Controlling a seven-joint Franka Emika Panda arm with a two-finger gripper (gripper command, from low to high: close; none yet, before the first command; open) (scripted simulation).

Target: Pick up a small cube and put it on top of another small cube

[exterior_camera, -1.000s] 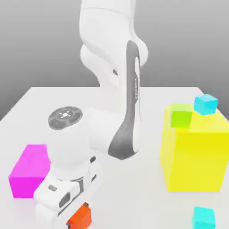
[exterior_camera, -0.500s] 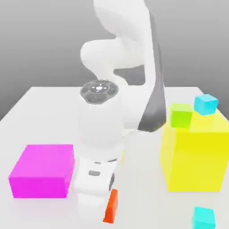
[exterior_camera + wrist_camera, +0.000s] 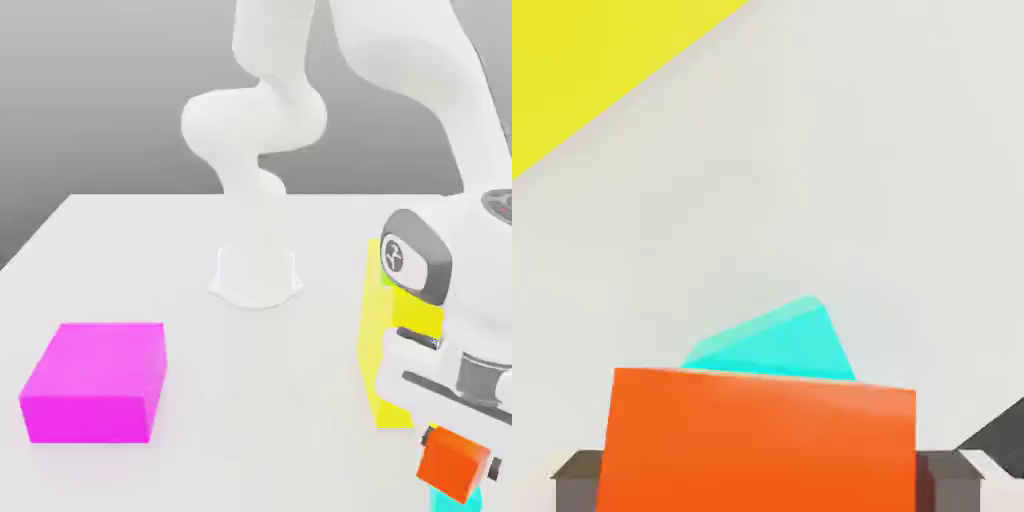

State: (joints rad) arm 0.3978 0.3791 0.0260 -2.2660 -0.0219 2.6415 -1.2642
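A flat white table [image 3: 120,250] carries a magenta block [image 3: 95,380], the robot's round white base [image 3: 255,275] beyond it, a large yellow block [image 3: 385,340] and a small cyan cube [image 3: 774,342] near the yellow block.

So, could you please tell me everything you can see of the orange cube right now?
The orange cube is small, plain and matte, with flat unmarked faces. It sits tilted between the fingers of the claw, at the exterior view's lower right, just in front of the yellow block. Directly under it is the cyan cube, whose top peeks out past the orange one; whether the two touch cannot be told.
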